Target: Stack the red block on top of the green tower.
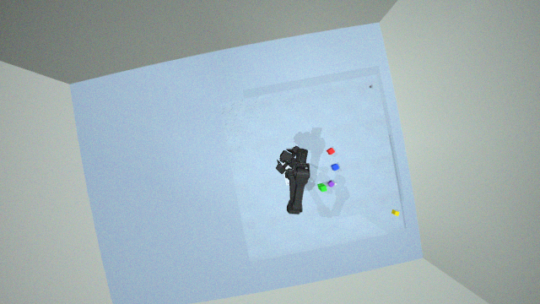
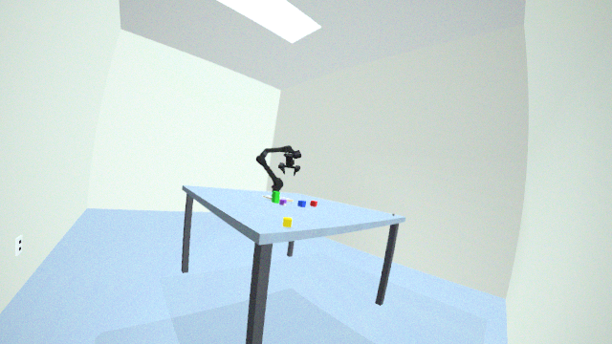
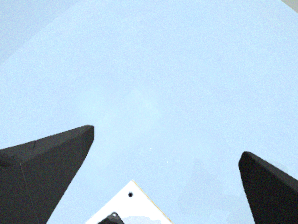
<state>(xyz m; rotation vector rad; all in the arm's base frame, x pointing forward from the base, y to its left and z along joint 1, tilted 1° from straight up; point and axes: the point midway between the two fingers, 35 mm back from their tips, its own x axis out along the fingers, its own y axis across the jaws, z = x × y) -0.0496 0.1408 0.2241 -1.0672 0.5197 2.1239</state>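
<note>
Nothing stacked yet. Red block (image 2: 314,204) sits on the table (image 2: 335,225), untouched, well apart from the green tower (image 2: 275,197). Whole job is left: reach, grab, lift, place.

My gripper (image 2: 289,168) is spread wide, holding nothing. It hangs high above the table, pointing down; my arm (image 2: 268,167) is folded up over its base. In the wrist view I see only bare table, my base plate and my own fingers, no blocks.

Layout: the tower stands right by my base with a purple block (image 2: 283,202) just beside it. Blue block (image 2: 301,204) lies between purple and red. Yellow block (image 2: 287,222) sits alone near a table edge.
</note>
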